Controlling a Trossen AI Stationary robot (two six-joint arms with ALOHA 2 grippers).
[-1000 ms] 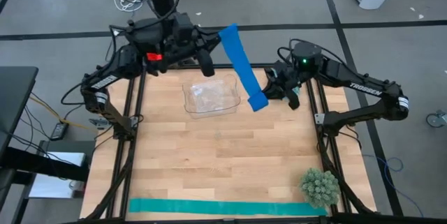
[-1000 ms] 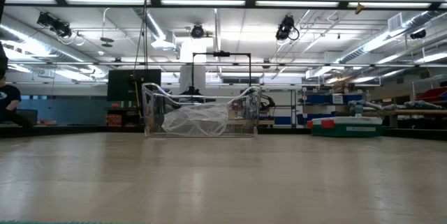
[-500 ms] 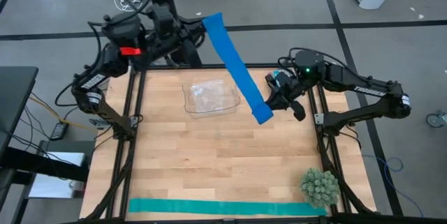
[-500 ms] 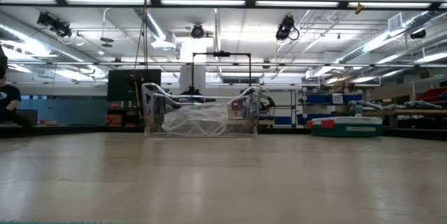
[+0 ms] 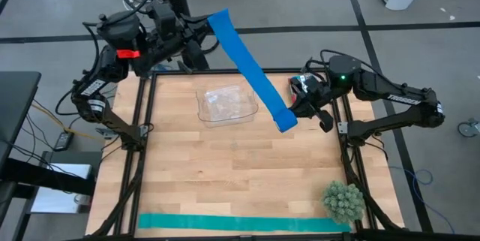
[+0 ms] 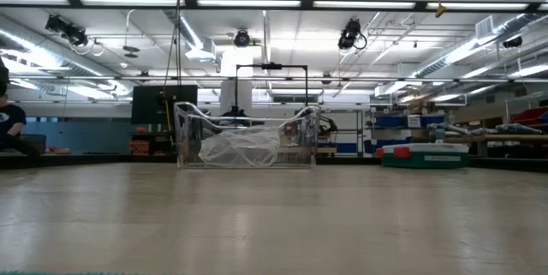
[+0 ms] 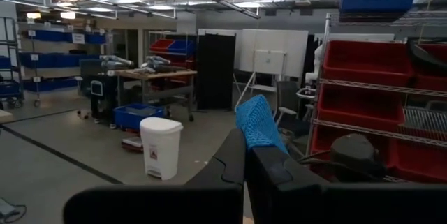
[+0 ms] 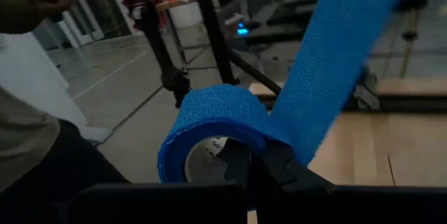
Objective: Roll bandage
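We are holding the bandage (image 5: 251, 76) stretched in the air between our 2 hands, above the table's (image 5: 225, 173) far edge.

Our left hand (image 5: 212, 27) is clamping the strip's far end beyond the table's far-left corner; our right hand (image 5: 295, 112) is pinching the partly rolled end, its fingers closed on the roll's edge near the table's right side. Under the strip, a clear container (image 5: 226, 103) is sitting on the table; a teal-green strip (image 5: 240, 223) is lying along the near edge, beside a green spiky ball (image 5: 343, 201).
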